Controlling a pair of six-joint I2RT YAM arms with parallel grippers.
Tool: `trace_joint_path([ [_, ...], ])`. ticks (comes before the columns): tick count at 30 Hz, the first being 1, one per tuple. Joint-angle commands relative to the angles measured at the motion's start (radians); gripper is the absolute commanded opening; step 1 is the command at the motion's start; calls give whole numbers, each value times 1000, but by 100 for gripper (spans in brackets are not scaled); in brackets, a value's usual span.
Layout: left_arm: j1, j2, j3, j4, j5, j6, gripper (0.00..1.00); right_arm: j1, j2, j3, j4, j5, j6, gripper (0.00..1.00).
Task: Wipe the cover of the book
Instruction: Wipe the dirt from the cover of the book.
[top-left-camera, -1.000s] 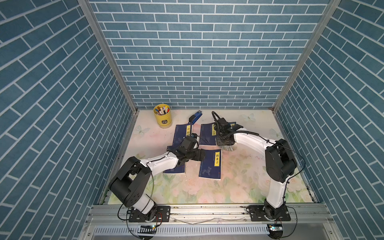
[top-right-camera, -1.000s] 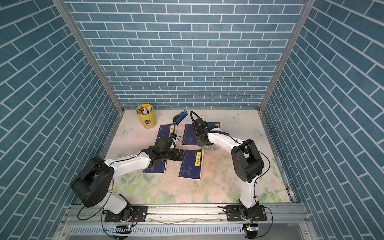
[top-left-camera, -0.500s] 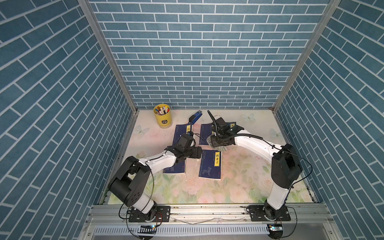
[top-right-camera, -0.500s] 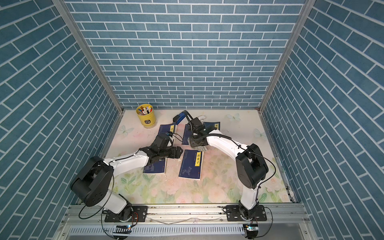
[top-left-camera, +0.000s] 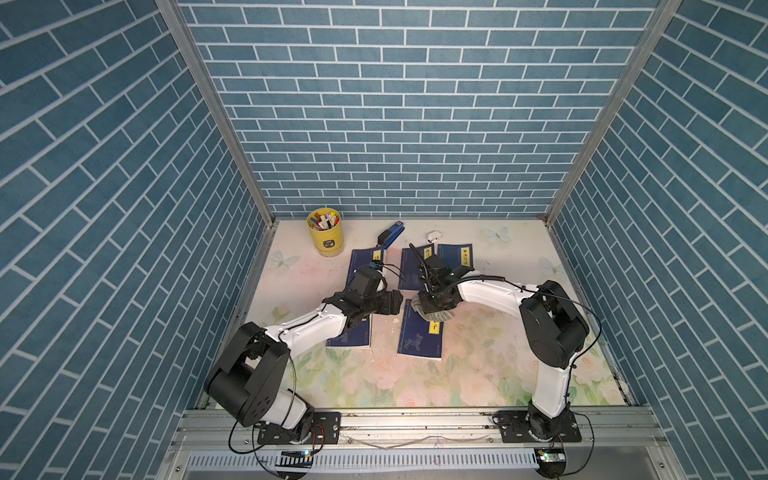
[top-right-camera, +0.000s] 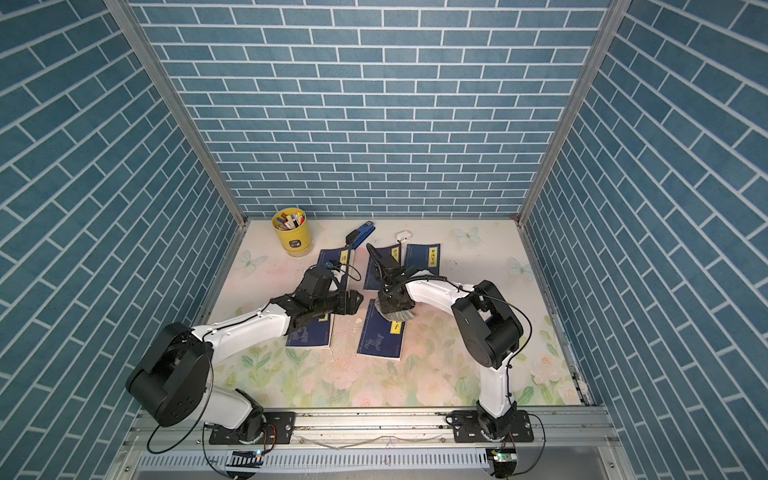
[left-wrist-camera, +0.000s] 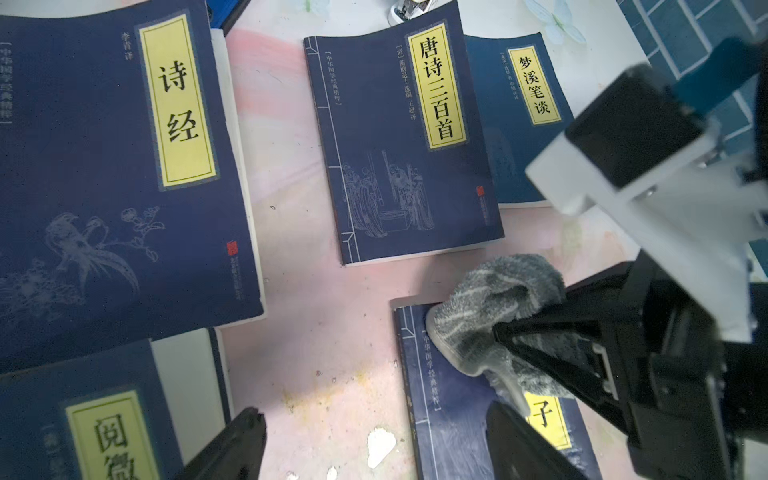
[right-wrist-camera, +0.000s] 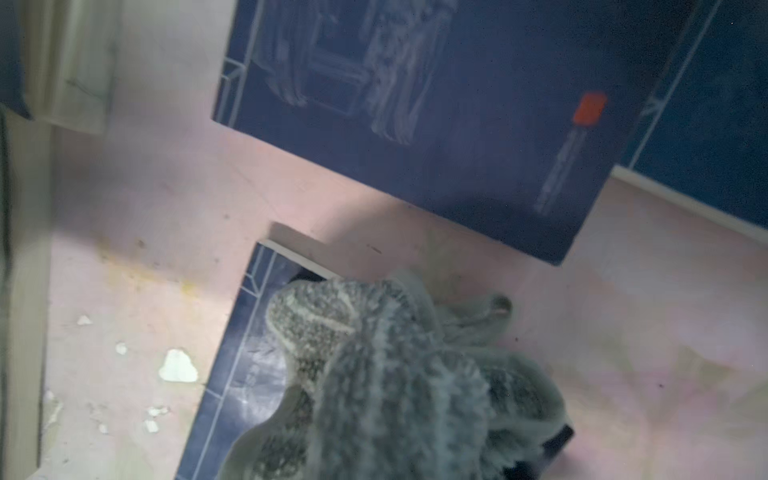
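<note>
The book (top-left-camera: 419, 338) (top-right-camera: 380, 338) is dark blue with a yellow title label and lies flat at the middle of the table. A grey striped cloth (top-left-camera: 434, 314) (top-right-camera: 395, 314) (left-wrist-camera: 490, 299) (right-wrist-camera: 374, 374) rests bunched on the book's far end. My right gripper (top-left-camera: 434, 305) (top-right-camera: 392, 303) is shut on the cloth, and in the right wrist view the cloth hides its fingers. My left gripper (top-left-camera: 392, 301) (top-right-camera: 355, 301) (left-wrist-camera: 374, 432) stands open and empty beside the book's far left corner (left-wrist-camera: 415, 332), low over the table.
Another blue book (top-left-camera: 351, 332) lies under my left arm, and three more (top-left-camera: 365, 262) (top-left-camera: 415, 266) (top-left-camera: 457, 255) lie farther back. A yellow pen cup (top-left-camera: 325, 235), a blue stapler (top-left-camera: 390, 235) and a small white object (top-left-camera: 433, 237) stand at the rear. White crumbs (left-wrist-camera: 380, 446) lie between the front books.
My right gripper has carried the cloth from over the far books toward the front, down onto the far end of the middle book. The left gripper has hardly moved.
</note>
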Motion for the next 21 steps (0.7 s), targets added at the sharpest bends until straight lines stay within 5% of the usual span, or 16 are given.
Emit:
trace_joint_path([
  [1, 13, -22, -16, 0, -1, 11, 88, -4, -8, -43, 2, -4, 30, 7],
  [21, 77, -38, 5, -13, -13, 6, 89, 129, -184, -338, 31, -115, 85, 7],
])
